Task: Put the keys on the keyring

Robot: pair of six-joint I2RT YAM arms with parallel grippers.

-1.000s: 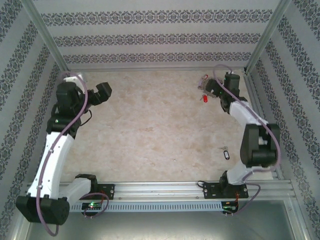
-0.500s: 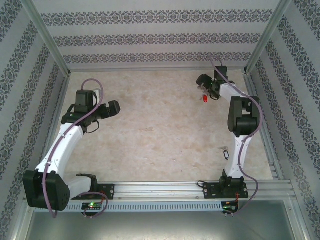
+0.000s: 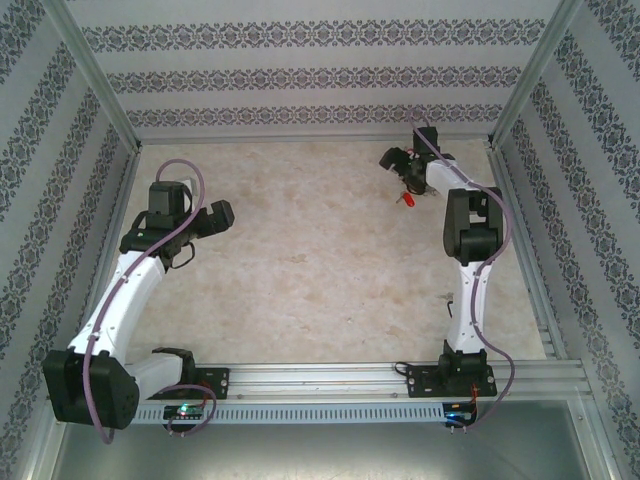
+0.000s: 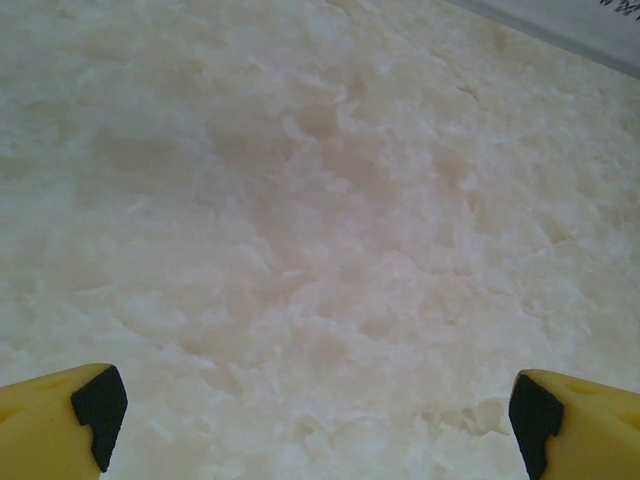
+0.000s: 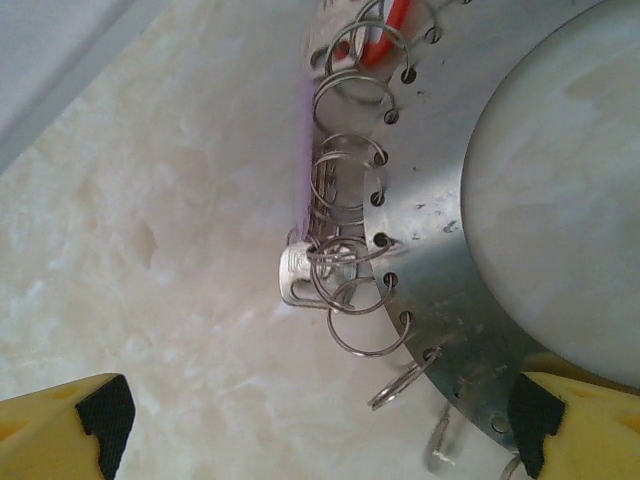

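The keyring [image 5: 430,200] is a flat silvery metal doughnut with holes along its outer rim and several wire split rings through them. It lies on the table just ahead of my right gripper [image 5: 318,440], which is open with nothing between its yellow fingers. A red key tag [image 5: 385,35] shows at the ring's far end, and a small silver clasp [image 5: 300,275] hangs from one split ring. In the top view the right gripper [image 3: 395,160] sits at the far right corner, with the red tag [image 3: 405,199] beside it. My left gripper [image 3: 217,214] is open over bare table [image 4: 315,420].
A small dark-tagged key [image 3: 449,297] lies beside the right arm's forearm near the right edge. The metal frame rail [image 3: 310,137] and patterned walls close the table at the back and sides. The marble-look tabletop [image 3: 310,260] spreads between the two arms.
The right arm has straightened up and its gripper has slid left along the far right corner. The left arm lowered its gripper toward the table.
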